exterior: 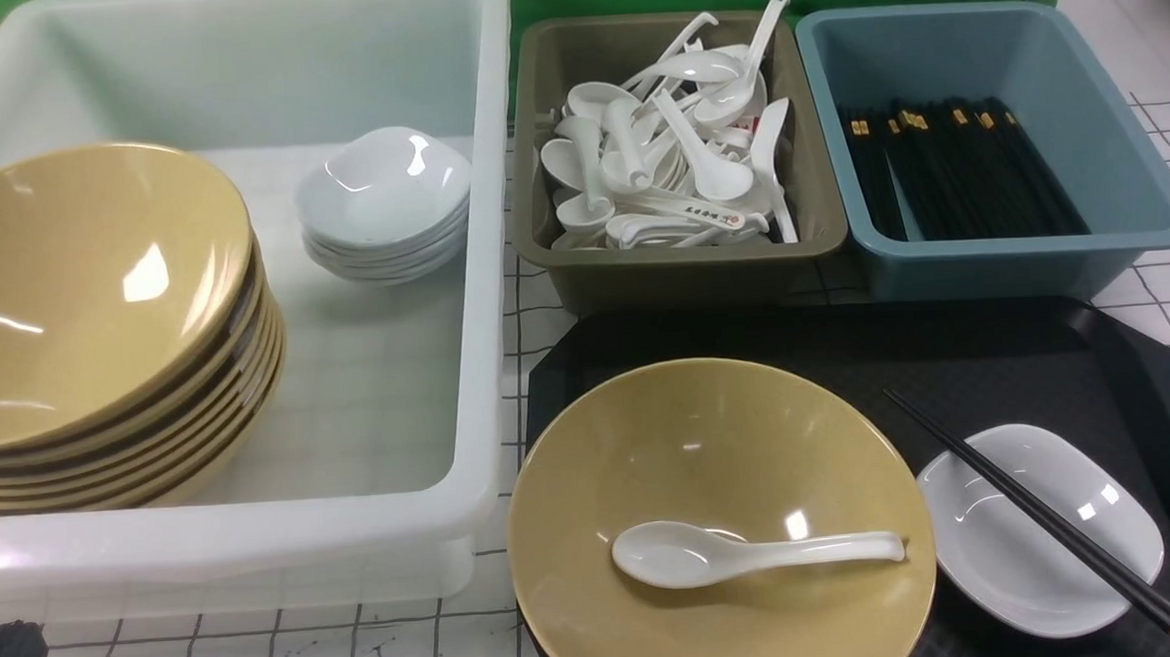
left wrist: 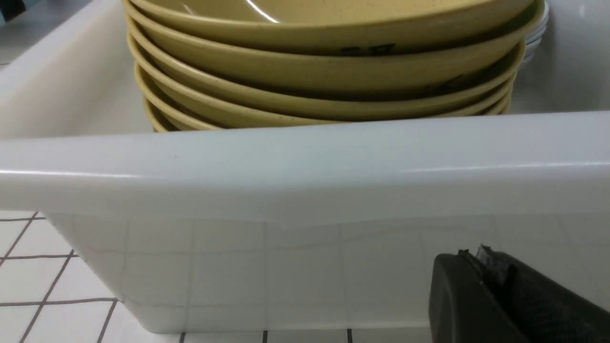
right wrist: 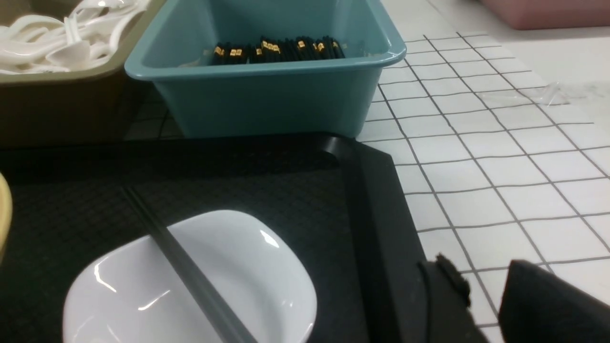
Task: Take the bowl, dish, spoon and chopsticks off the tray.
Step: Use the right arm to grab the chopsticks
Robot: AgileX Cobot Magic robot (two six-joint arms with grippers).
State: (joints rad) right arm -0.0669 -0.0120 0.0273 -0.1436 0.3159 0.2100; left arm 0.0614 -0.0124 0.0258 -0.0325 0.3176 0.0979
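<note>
Parted and holding nothing, the right claw (right wrist: 481, 290) is seen beside the tray (right wrist: 381, 238), while the left claw (left wrist: 481, 267) is closed with nothing gripped, before the near wall of the tub (left wrist: 286, 176). Clearing appears to be at its very start, with all four wares still to be lifted from the tray. Nearest, the chopsticks (exterior: 1048, 517) are laid slantwise across the white dish (exterior: 1044, 585), their gold-banded ends pointed toward the near side. Beside the dish, on its left, the bowl (exterior: 711, 442) is set on the tray, the spoon (exterior: 677, 554) cradled inside it. Beyond the tray, spoons are heaped in the olive bin (exterior: 693, 278) and black sticks are stacked in the blue bin (exterior: 1012, 266); bowls and dishes are piled in the tub at left. The chopsticks, judged the likely first pick, should be pinched by the right claw and carried to the blue bin, so that the dish is freed. The spoon would best be taken out before the bowl is raised, lest it slide on the glossy surface.
</note>
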